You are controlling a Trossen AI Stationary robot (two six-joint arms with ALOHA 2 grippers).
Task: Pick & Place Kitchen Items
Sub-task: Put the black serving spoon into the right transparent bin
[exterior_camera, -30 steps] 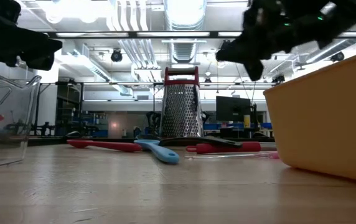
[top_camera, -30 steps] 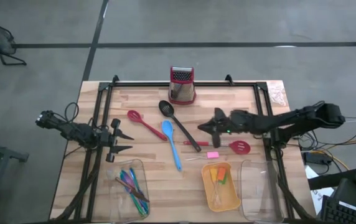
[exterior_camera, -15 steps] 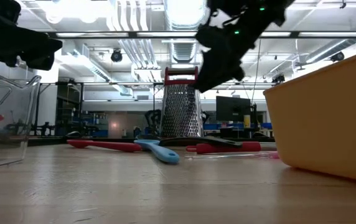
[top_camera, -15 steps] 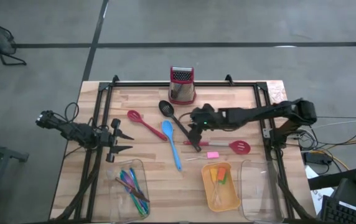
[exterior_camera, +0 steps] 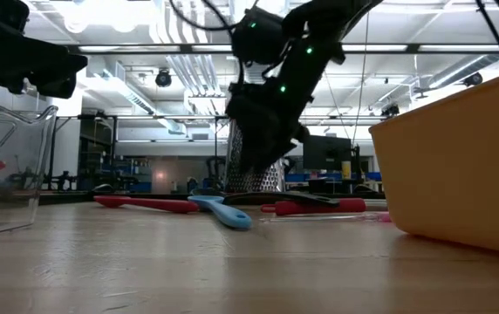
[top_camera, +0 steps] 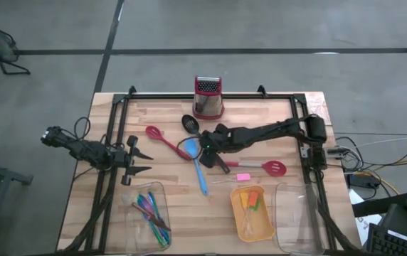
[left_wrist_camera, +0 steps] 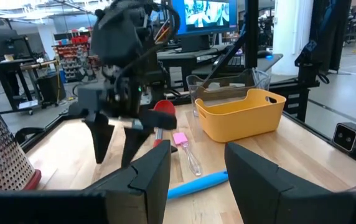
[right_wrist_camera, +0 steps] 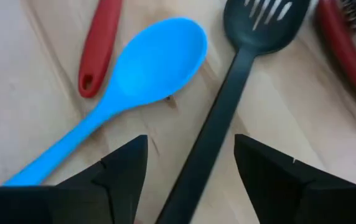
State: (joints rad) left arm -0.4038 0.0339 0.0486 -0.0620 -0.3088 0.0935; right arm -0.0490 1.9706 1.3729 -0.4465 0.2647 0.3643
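Note:
A black slotted spoon (top_camera: 207,146) lies slanting across the table's middle, beside a blue spoon (top_camera: 196,165) and a red spoon (top_camera: 168,144). A red slotted spatula (top_camera: 255,166) and a pink piece (top_camera: 243,177) lie to its right. My right gripper (top_camera: 204,147) hangs open, tipped down, just above the black spoon's handle (right_wrist_camera: 209,130). Its fingers stand on either side of the handle and touch nothing. The blue spoon's bowl (right_wrist_camera: 156,59) lies close by. My left gripper (top_camera: 141,161) waits open at the table's left edge.
A metal grater (top_camera: 208,97) with a red top stands at the far edge, just behind the spoons. An orange tray (top_camera: 267,229) holding small pieces sits near the front, between a clear tray (top_camera: 159,190) holding coloured sticks and another clear tray (top_camera: 292,217) at the right.
My right gripper has swung from the table's right side toward its middle, sinking and tipping down over the black spoon's handle. Its fingers have opened on the way. The spoons lie as before.

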